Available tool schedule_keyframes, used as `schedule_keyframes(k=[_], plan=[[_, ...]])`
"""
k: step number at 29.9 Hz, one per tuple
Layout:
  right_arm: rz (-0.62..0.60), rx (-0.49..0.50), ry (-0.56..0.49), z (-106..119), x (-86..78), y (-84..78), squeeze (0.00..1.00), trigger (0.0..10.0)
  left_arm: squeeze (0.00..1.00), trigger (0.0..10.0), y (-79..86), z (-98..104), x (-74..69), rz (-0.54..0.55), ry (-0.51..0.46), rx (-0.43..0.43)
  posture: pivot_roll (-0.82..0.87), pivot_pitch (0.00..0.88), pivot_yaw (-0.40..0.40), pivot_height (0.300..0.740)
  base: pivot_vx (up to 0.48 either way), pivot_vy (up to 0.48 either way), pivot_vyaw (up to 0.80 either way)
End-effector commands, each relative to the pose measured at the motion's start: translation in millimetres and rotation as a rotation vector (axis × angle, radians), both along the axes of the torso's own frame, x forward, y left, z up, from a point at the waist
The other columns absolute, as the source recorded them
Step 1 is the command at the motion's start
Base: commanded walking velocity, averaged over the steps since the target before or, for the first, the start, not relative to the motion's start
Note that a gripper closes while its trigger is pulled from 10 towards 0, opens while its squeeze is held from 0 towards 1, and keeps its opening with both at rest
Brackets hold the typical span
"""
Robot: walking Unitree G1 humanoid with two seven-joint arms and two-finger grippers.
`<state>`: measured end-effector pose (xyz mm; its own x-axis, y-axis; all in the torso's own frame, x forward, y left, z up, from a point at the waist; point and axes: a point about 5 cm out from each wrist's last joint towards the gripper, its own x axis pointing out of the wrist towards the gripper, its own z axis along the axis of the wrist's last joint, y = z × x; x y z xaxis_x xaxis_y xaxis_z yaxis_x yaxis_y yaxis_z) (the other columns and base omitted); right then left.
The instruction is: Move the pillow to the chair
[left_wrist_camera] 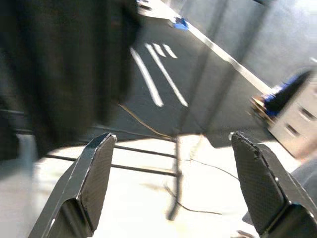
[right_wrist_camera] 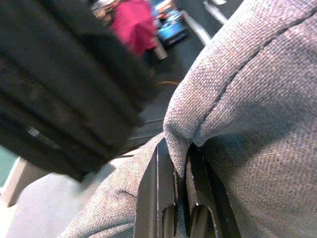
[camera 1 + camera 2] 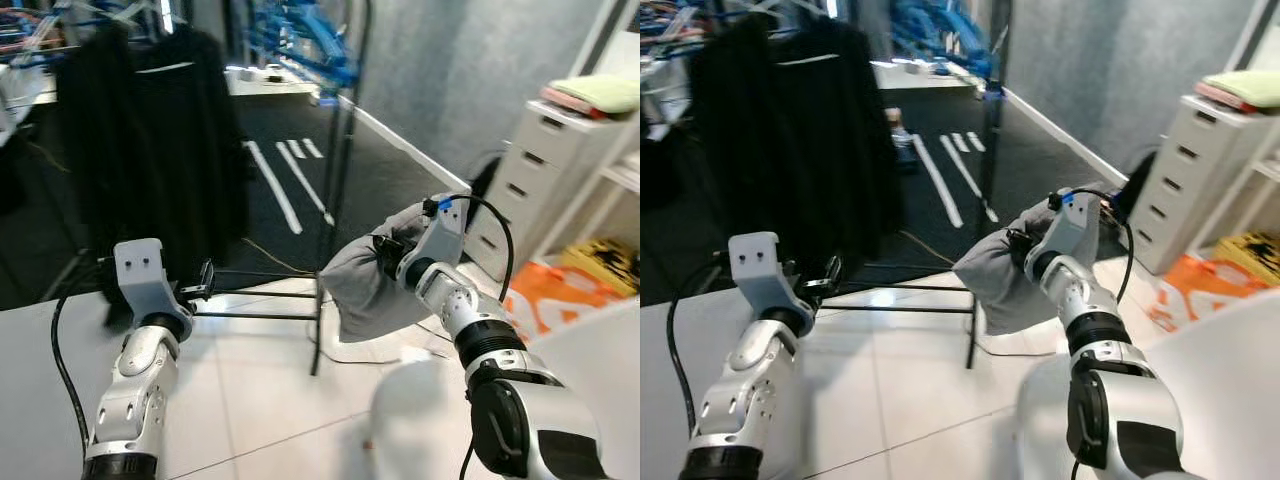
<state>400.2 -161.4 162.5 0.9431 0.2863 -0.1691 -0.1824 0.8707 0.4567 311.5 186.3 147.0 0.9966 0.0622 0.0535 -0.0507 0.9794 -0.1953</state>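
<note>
A grey fabric pillow (image 3: 360, 285) hangs in the air at the middle right, above the pale tiled floor. My right gripper (image 3: 388, 255) is shut on its upper edge; in the right wrist view the two black fingers (image 2: 163, 198) pinch a fold of the grey cloth (image 2: 247, 114). My left gripper (image 3: 205, 280) is raised at the left, open and holding nothing, its two black pads (image 1: 96, 173) wide apart in the left wrist view.
A black clothes rack (image 3: 335, 180) with dark garments (image 3: 150, 130) stands just ahead, its base bars on the floor. A white drawer unit (image 3: 540, 170) and an orange bag (image 3: 545, 290) are at the right. Dark carpet with white stripes (image 3: 290, 175) lies beyond.
</note>
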Motion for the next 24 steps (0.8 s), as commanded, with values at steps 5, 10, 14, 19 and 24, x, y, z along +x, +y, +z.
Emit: schedule_keyframes(k=[5,10,14,19,24], plan=[[-0.054,-0.186,0.106,-21.0,-6.2,-13.5,0.0,10.0,0.0,10.0,-3.6,2.1,1.6,-0.018,-0.007,-0.013,-0.19,0.0,-0.044,0.74,0.0,0.0,0.0],[-0.102,-0.236,0.18,-33.4,-11.2,-23.5,0.0,10.0,0.0,10.0,-3.2,2.6,1.5,-0.019,-0.008,-0.014,-0.19,0.0,-0.043,0.74,0.0,0.0,0.0],[-0.042,-0.267,0.319,-54.6,-22.2,-23.8,0.0,10.0,0.0,10.0,-2.3,2.3,0.9,-0.019,-0.005,-0.013,-0.2,0.0,-0.041,0.74,0.0,0.0,0.0],[0.027,-0.274,0.37,-63.3,-27.3,-16.3,0.0,10.0,0.0,10.0,-3.2,1.7,1.2,-0.017,-0.002,-0.018,-0.2,0.0,-0.041,0.74,0.0,0.0,0.0],[0.066,-0.363,0.483,-81.6,-38.8,-17.4,0.0,10.0,0.0,10.0,-4.4,1.8,1.0,-0.018,0.0,-0.021,-0.2,0.0,-0.04,0.74,0.0,0.0,0.0]])
